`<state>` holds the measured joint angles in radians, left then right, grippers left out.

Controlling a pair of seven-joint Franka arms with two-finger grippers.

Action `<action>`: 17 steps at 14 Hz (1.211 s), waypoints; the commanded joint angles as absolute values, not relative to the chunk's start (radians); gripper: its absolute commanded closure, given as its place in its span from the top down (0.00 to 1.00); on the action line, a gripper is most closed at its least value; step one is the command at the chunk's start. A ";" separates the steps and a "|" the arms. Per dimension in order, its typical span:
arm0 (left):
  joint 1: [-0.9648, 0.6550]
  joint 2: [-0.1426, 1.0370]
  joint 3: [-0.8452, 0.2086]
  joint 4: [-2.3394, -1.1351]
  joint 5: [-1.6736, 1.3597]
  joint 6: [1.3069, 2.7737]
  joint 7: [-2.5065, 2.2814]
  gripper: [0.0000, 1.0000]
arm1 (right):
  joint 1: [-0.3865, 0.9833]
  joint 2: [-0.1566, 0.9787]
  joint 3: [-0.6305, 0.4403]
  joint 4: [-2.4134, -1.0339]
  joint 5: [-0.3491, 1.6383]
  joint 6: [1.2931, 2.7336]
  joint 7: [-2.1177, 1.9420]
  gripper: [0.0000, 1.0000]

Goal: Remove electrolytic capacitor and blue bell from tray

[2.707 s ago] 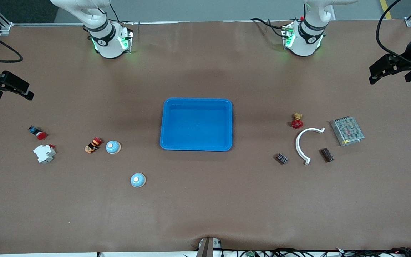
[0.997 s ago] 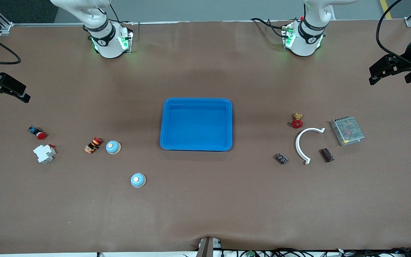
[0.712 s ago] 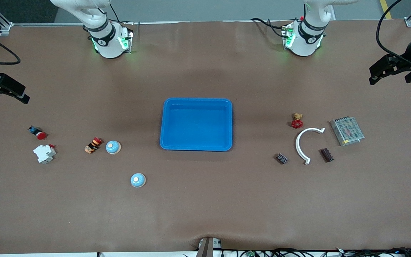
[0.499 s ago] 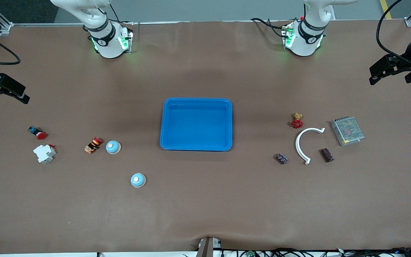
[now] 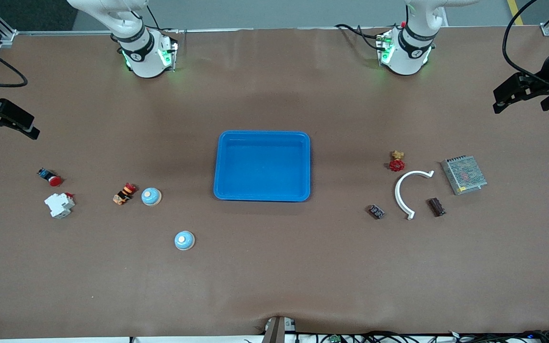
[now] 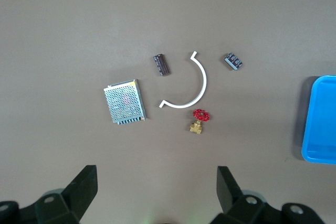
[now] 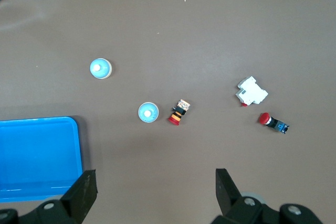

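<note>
The capacitor (image 5: pixel 436 206) (image 6: pixel 162 65), a small dark brown cylinder, lies on the table at the left arm's end, beside a white curved piece (image 5: pixel 401 190). Two blue bells sit toward the right arm's end: one (image 5: pixel 151 196) (image 7: pixel 148 112) beside an orange and black part, the other (image 5: pixel 184 240) (image 7: pixel 100 68) nearer the front camera. The blue tray (image 5: pixel 218 190) sits mid-table with nothing in it. My left gripper (image 5: pixel 521 105) (image 6: pixel 156 182) hangs open high over the left arm's end. My right gripper (image 5: pixel 15 131) (image 7: pixel 155 182) hangs open high over the right arm's end.
Near the capacitor lie a metal mesh box (image 5: pixel 463 175), a red-handled brass valve (image 5: pixel 397 162) and a small black module (image 5: pixel 376 211). Near the bells lie an orange and black part (image 5: pixel 124 193), a white breaker (image 5: pixel 59 205) and a red push button (image 5: pixel 50 177).
My right gripper has drifted slightly toward the table's end since the earliest frame. The left gripper and everything on the table have stayed put.
</note>
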<state>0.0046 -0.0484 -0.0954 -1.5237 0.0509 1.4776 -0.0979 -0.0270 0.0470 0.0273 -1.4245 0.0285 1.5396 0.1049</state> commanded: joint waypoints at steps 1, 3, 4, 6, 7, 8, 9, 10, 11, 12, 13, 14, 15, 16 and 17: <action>0.008 -0.037 -0.097 -1.502 0.035 1.465 -0.100 1.00 | -0.031 0.043 0.031 -1.428 0.025 1.545 0.098 1.00; 0.011 -0.031 -0.100 -1.502 0.037 1.465 -0.097 1.00 | -0.031 0.043 0.031 -1.428 0.025 1.543 0.098 1.00; 0.012 -0.031 -0.100 -1.502 0.035 1.463 -0.095 1.00 | -0.032 0.043 0.031 -1.430 0.025 1.542 0.098 1.00; 0.012 -0.031 -0.100 -1.502 0.035 1.463 -0.094 1.00 | -0.032 0.046 0.031 -1.431 0.025 1.534 0.098 1.00; 0.014 -0.031 -0.097 -1.502 0.035 1.465 -0.094 1.00 | -0.034 0.048 0.031 -1.434 0.025 1.528 0.098 1.00; 0.012 -0.031 -0.100 -1.502 0.035 1.465 -0.098 1.00 | -0.034 0.049 0.031 -1.436 0.025 1.523 0.098 1.00; 0.011 -0.029 -0.097 -1.502 0.034 1.465 -0.100 1.00 | -0.034 0.052 0.031 -1.436 0.025 1.522 0.098 1.00; 0.012 -0.029 -0.097 -1.502 0.034 1.465 -0.100 1.00 | -0.034 0.052 0.031 -1.436 0.025 1.522 0.098 1.00; 0.014 -0.031 -0.100 -1.502 0.035 1.465 -0.097 1.00 | -0.034 0.052 0.031 -1.436 0.025 1.520 0.098 1.00; 0.014 -0.029 -0.097 -1.502 0.035 1.465 -0.098 1.00 | -0.034 0.054 0.031 -1.436 0.025 1.520 0.098 1.00; 0.015 -0.029 -0.097 -1.502 0.035 1.465 -0.100 1.00 | -0.034 0.054 0.031 -1.437 0.025 1.520 0.098 1.00; 0.015 -0.029 -0.097 -1.502 0.035 1.465 -0.098 1.00 | -0.034 0.054 0.031 -1.436 0.025 1.520 0.098 1.00; 0.015 -0.031 -0.097 -1.502 0.035 1.465 -0.098 1.00 | -0.034 0.054 0.031 -1.436 0.025 1.520 0.098 1.00; 0.015 -0.031 -0.095 -1.502 0.035 1.465 -0.098 1.00 | -0.034 0.054 0.031 -1.436 0.025 1.520 0.098 1.00; 0.017 -0.031 -0.095 -1.500 0.035 1.465 -0.098 1.00 | -0.035 0.054 0.031 -1.436 0.025 1.522 0.098 1.00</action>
<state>0.0089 -0.0381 -0.0943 -1.5236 0.0509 1.4776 -0.0979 -0.0270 0.0581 0.0271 -1.4348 0.0285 1.5268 0.1048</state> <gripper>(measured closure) 0.000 0.000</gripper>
